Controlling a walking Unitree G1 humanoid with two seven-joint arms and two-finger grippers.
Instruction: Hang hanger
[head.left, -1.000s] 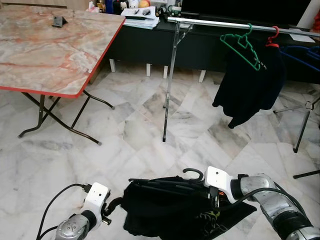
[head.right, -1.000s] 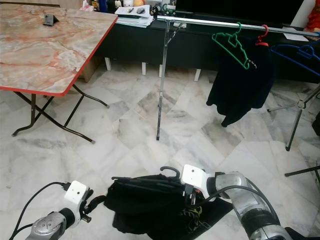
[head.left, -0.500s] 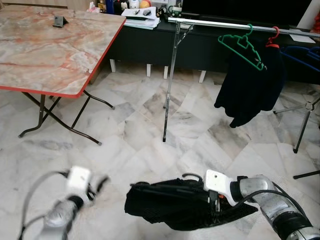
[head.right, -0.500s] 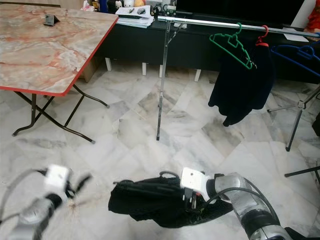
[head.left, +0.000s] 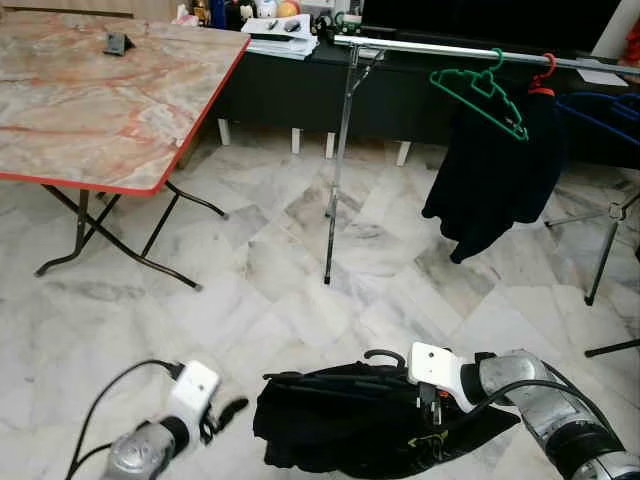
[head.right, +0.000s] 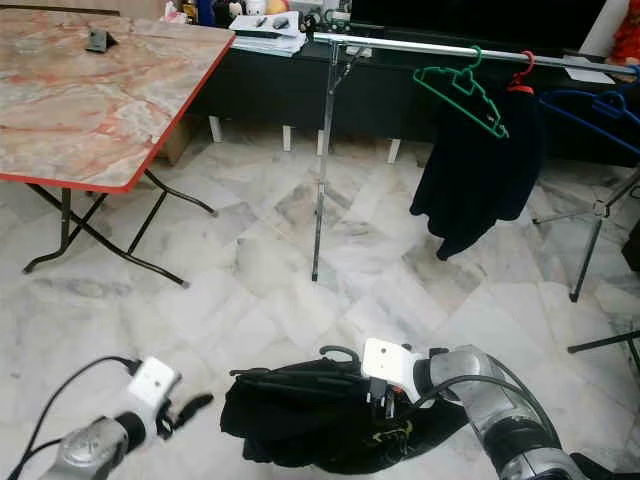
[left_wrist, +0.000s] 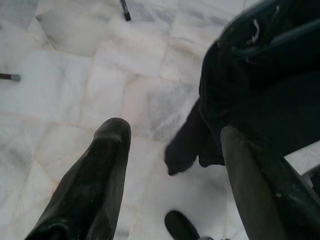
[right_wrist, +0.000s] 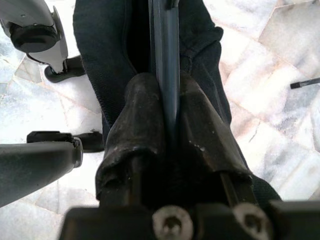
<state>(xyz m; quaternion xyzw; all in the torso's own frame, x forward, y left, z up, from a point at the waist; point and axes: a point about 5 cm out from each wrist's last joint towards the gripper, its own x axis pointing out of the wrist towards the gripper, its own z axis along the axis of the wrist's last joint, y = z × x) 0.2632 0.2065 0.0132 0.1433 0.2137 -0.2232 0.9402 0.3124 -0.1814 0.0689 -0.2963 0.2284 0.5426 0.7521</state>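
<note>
Bright, even indoor light; wrist close-ups soft.

We see a floor (head.left: 280, 270) of white marble tiles with grey veining, laid diagonally. At far left stands a folding table (head.left: 90, 90) with a marble-patterned top, a red edge and crossed black legs. A long, low black cabinet (head.left: 290, 95) runs along the far side, with papers and small items on top. At the far right edge we note a black tripod stand (head.left: 610, 240).
</note>
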